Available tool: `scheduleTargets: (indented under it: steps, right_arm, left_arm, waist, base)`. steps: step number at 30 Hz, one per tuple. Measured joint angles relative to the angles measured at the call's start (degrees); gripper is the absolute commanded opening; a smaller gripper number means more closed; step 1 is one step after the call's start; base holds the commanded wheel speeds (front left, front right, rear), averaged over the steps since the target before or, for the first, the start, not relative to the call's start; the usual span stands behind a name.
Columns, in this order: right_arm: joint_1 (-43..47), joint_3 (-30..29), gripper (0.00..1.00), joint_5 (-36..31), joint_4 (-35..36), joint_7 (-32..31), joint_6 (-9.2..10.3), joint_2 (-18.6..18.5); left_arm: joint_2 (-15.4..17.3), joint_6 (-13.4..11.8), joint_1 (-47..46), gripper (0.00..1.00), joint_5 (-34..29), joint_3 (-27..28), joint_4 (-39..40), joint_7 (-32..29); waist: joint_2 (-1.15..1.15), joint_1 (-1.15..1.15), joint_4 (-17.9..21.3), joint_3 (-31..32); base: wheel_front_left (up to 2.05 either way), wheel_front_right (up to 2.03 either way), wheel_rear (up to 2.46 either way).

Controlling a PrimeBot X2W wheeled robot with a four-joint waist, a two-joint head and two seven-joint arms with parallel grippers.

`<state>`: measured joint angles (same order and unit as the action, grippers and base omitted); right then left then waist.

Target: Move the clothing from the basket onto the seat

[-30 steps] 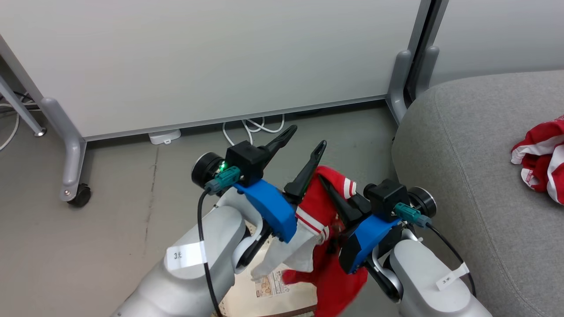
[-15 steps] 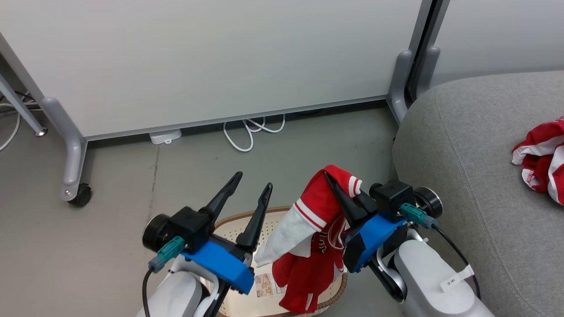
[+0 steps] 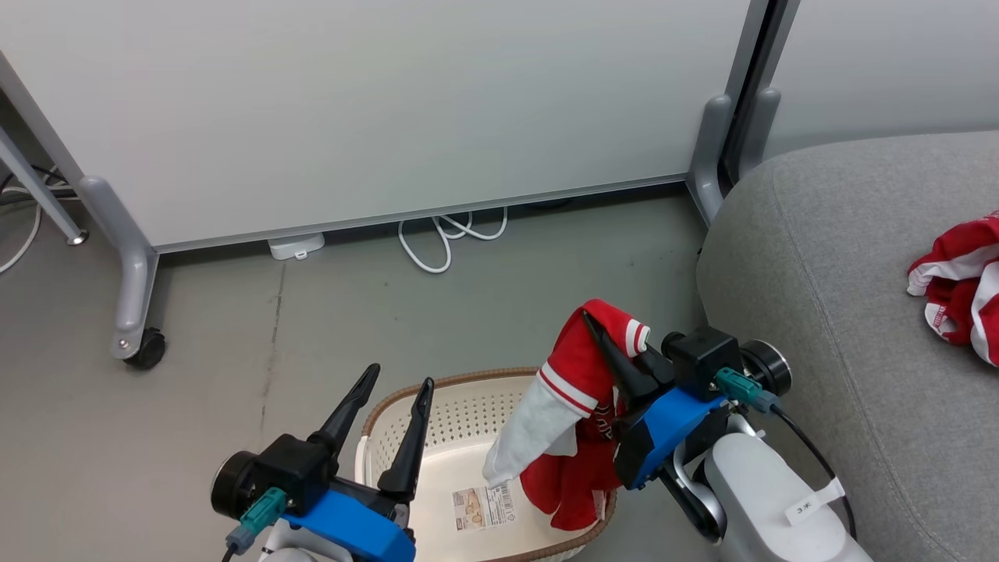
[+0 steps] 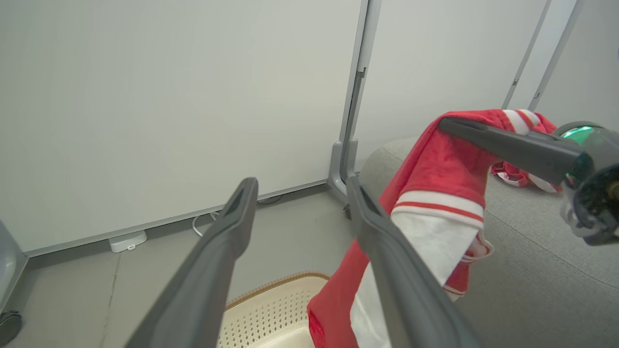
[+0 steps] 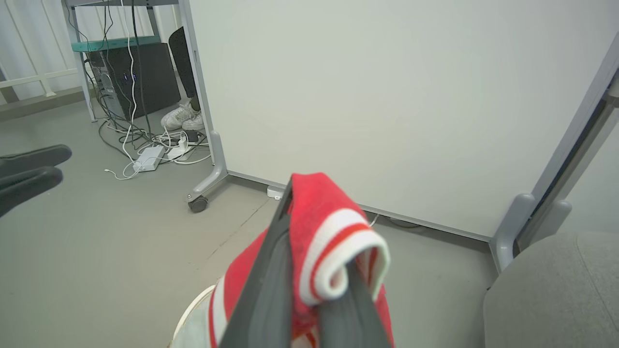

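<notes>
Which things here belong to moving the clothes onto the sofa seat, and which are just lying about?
Job: basket; seat; hanging garment, pinched in the right claw; second garment, lying on the seat.
Lying about: white cable; white plug box; wheeled partition.

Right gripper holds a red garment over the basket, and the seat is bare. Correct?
Not bare: the head view shows a second garment already lying on the seat. The right gripper does hold a red garment over the basket.
</notes>
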<state>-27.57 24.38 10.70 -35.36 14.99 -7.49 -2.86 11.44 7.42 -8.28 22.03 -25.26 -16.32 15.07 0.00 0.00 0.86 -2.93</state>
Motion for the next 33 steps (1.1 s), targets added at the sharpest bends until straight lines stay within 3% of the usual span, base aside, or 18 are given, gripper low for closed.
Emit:
scheduleTargets:
  steps: [18,33]
  right_arm:
    - [0.19,-1.29,0.00,-0.48,0.62,0.01,0.00,-0.10]
    - [0.15,-1.98,0.00,-0.38,1.83,0.03,0.00,-0.09]
  left_arm:
    - [-0.75,0.00,0.75,1.00,-1.63,2.33,0.32,0.00]
    - [-0.38,0.00,-0.05,1.00,-1.89,2.05,0.59,-0.01]
  waist:
    - [0.00,0.00,1.90,-0.85]
    - [0.00,0.00,12.38,-1.99]
  base:
    - [0.00,0.00,0.00]
    - [0.00,0.00,0.00]
